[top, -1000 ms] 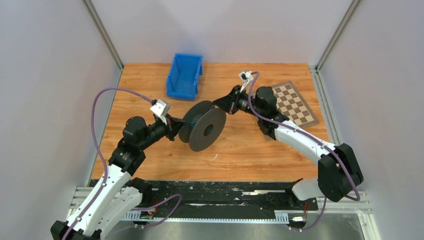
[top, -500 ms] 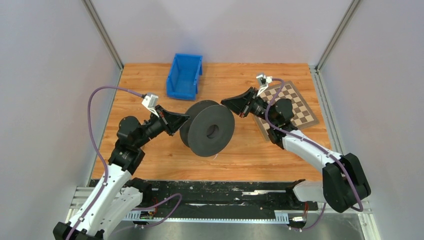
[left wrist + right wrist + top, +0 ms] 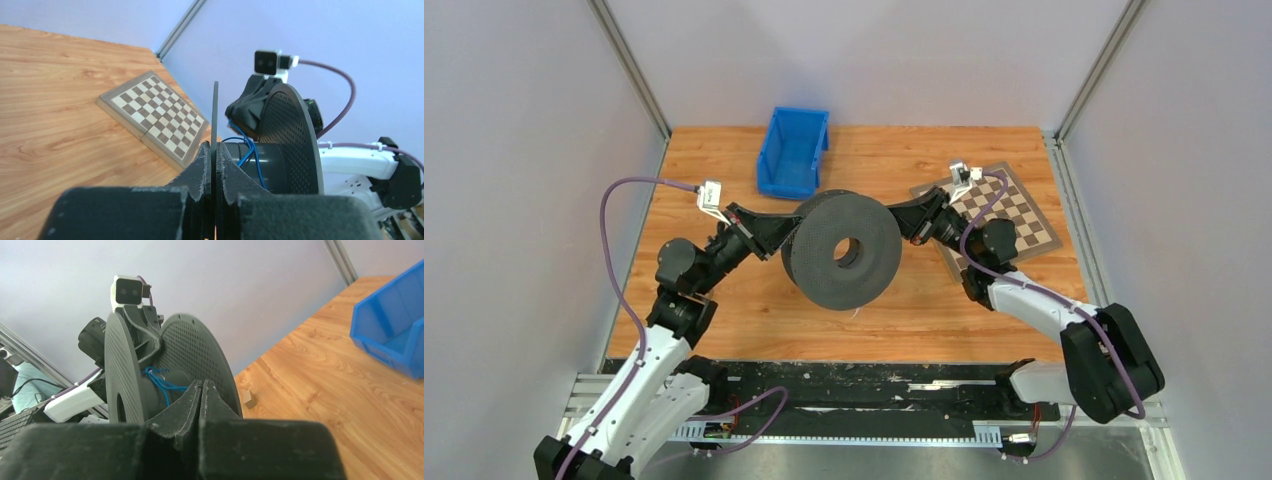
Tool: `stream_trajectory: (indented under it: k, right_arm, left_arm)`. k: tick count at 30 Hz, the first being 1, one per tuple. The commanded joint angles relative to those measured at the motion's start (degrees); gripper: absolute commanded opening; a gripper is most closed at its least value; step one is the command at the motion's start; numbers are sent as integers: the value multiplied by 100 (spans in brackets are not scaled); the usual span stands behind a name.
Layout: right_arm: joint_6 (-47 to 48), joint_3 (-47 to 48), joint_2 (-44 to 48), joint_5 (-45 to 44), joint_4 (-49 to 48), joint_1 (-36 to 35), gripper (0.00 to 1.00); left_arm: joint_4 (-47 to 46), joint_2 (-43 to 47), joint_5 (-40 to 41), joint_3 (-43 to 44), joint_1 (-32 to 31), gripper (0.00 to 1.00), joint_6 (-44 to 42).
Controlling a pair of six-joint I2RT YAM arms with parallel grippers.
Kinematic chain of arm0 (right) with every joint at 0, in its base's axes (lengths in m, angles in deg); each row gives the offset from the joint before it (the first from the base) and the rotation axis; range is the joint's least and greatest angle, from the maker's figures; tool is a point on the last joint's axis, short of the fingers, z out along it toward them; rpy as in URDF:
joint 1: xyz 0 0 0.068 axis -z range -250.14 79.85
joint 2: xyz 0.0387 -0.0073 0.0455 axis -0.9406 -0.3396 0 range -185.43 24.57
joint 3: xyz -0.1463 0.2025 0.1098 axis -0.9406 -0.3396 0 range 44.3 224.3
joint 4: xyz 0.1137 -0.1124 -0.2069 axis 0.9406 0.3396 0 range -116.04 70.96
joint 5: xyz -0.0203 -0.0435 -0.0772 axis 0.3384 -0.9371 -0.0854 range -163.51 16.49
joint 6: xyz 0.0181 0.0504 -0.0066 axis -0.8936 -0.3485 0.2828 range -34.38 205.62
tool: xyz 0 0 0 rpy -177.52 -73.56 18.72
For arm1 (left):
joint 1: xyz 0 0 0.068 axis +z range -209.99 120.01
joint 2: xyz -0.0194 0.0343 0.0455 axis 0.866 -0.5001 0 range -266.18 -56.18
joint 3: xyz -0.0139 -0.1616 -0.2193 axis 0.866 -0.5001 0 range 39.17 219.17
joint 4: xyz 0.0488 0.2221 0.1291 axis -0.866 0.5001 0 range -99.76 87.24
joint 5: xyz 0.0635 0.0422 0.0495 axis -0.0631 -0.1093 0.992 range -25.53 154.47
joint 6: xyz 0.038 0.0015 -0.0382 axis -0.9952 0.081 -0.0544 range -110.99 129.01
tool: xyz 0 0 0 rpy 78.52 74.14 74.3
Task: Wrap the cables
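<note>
Orange-brown wooden table [image 3: 904, 310], pale grey walls behind and to both sides.

Cables [image 3: 246, 150]: thin blue wire, a few loose, crossing turns on the hub [image 3: 277, 165] of a black spool [image 3: 824, 275]. Spool at table centre, tilted, one flat face up toward the overhead camera. Looks held clear of the wood, not certain.

Left gripper [image 3: 214, 150] at the spool's 9 o'clock: fingers pressed tight on the rim of one flange, thin disc edge-on between them. Right gripper [image 3: 201, 385] at the spool's 2 o'clock: fingers pressed together by the other flange's rim. Content of that pinch not readable: rim, wire end or nothing. Blue strand from hub toward those fingertips, lost behind them.

Further out: blue bin [image 3: 792, 150] at 11 o'clock of the table, chessboard [image 3: 1014, 205] at 2 o'clock, both well apart from the wire.

Progress, as judgement: winding begun, nowhere near neat. Much of the hub bare, dark grey showing beside the turns. No slack wire made out on the table from above, but too thin to rule out. Left to do, probably: more turns, tighter lay, free end secured. Amount of wire outstanding: unreadable.
</note>
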Motion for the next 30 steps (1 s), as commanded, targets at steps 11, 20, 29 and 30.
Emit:
stream_trajectory:
  k: [11, 20, 29, 30]
  right_arm:
    - [-641, -544, -102, -813, -650, -139, 0]
    - [-596, -431, -881, -1494, -733, -137, 0]
    - [-1068, -465, -1988, -1922, -1284, -207, 0]
    - [-1052, -453, -2061, -1985, -1277, -238, 0]
  left_arm:
    - [-1257, -473, 1126, -143, 67, 0, 927]
    - [-1467, -1415, 1646, -213, 68, 0, 1584]
    - [-2022, -2259, 1755, -403, 63, 0, 2056]
    - [-2110, -2305, 1767, -431, 69, 0, 2134]
